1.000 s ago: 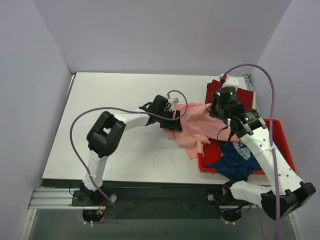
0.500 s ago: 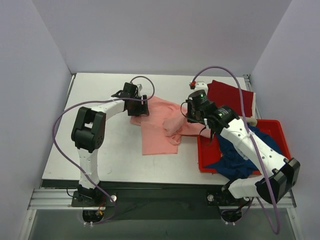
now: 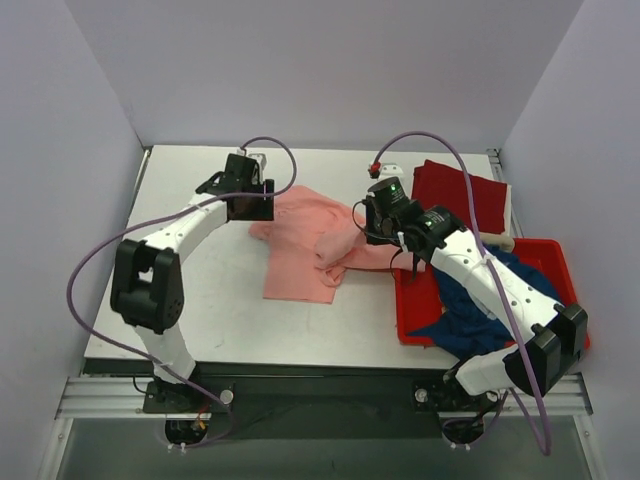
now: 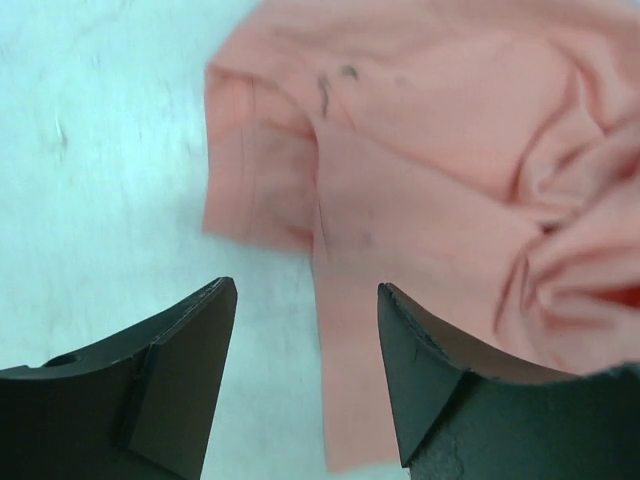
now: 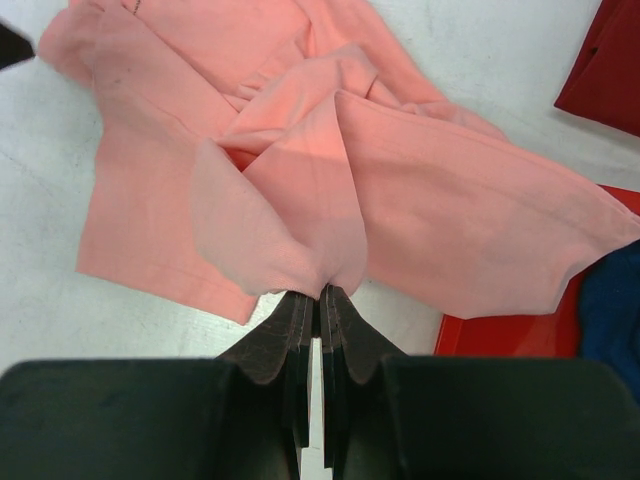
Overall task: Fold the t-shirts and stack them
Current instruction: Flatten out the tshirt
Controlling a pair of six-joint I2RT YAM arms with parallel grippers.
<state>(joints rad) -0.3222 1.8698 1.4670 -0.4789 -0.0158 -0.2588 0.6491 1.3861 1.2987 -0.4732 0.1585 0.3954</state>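
Both arms have swung left over the last second, drawing the pink shirt (image 3: 300,255) farther across the surface (image 3: 200,300). The left hand (image 4: 305,295) has travelled to the shirt's far-left corner. It now hangs above the sleeve edge with its fingers spread and nothing between them. The right hand (image 5: 318,292) is clamped on a pinched fold of pink cloth near the middle of the garment, and the cloth fans away from its closed tips. The left half of the shirt lies fairly flat. The right half is bunched under the right hand, and its trailing edge reaches the tub's rim. The red shirt (image 3: 465,190) lies flat at the far right of the surface. The navy shirt (image 3: 480,310) is heaped in the tub. The step in hand appears to be spreading the pink shirt flat; only the red shirt has been folded and nothing is stacked. The next move likely calls for the right hand to carry its fold outward, clear of the tub, and lay it down without wrinkles. The left hand would need to pin or regrip the near corner so the cloth does not slide.
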